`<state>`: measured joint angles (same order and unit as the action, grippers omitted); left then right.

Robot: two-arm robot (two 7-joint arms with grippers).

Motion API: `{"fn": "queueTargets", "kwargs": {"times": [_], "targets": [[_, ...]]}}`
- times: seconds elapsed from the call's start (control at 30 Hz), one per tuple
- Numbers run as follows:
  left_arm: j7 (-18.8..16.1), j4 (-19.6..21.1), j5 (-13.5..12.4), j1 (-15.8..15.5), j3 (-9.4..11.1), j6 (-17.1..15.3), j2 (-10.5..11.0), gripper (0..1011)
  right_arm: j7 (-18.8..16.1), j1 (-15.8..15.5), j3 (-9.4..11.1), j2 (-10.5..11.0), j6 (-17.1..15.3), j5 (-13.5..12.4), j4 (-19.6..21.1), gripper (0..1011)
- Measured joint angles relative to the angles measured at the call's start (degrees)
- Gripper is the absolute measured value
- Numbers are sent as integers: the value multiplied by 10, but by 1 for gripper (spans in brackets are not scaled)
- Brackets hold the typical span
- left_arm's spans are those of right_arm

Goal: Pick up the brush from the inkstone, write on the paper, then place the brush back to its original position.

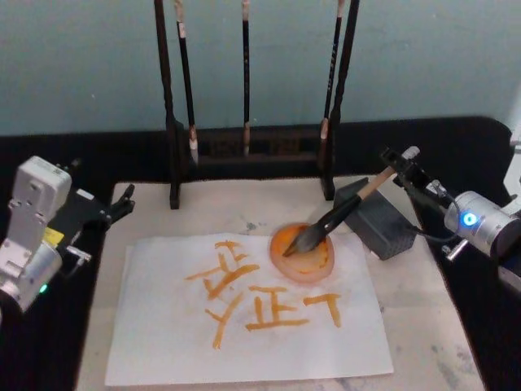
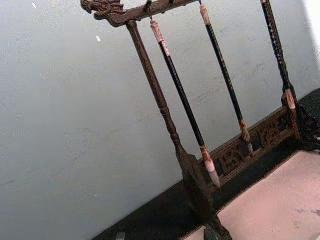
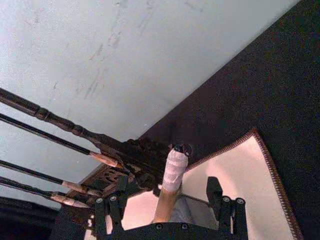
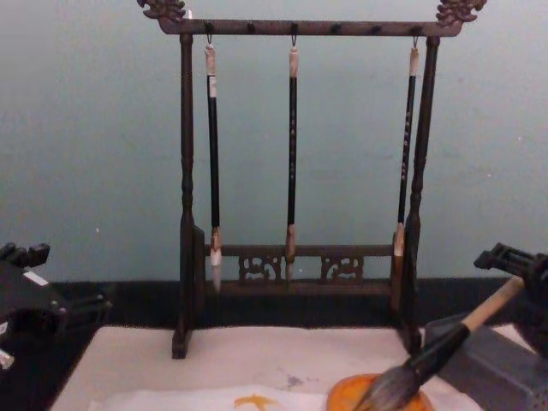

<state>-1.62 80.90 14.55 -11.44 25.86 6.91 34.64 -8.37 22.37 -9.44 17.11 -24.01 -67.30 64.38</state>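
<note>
The brush point(image 1: 342, 213) lies tilted, its bushy tip in an orange ink dish point(image 1: 317, 262) and its black lower section resting on the dark grey inkstone point(image 1: 381, 230). Its pale handle point(image 3: 167, 200) rises between the two fingers of my right gripper point(image 1: 399, 167), which stand wide apart on either side without touching it, so this gripper is open. The paper point(image 1: 163, 342) is a white sheet with several orange strokes, lying in front of the dish. My left gripper point(image 1: 120, 204) is parked open at the mat's left edge. From the chest, the brush point(image 4: 432, 355) slants up to the right.
A dark wooden rack point(image 1: 175, 122) with three thin hanging brushes point(image 4: 292, 154) stands behind the paper. A cream mat point(image 1: 431, 326) lies under everything on a black table. The right arm's silver wrist point(image 1: 480, 224) hovers past the mat's right edge.
</note>
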Motion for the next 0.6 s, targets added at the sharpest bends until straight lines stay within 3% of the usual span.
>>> {"fn": "queueTargets", "kwargs": {"times": [0.23, 0.6], "targets": [[0, 0, 0, 0, 0, 0, 0, 1010, -17, 27, -18, -3, 5, -5, -44, 1000], [0, 0, 0, 0, 0, 0, 0, 1010, -33, 41, -35, 2, 13, -9, -62, 1000]]}}
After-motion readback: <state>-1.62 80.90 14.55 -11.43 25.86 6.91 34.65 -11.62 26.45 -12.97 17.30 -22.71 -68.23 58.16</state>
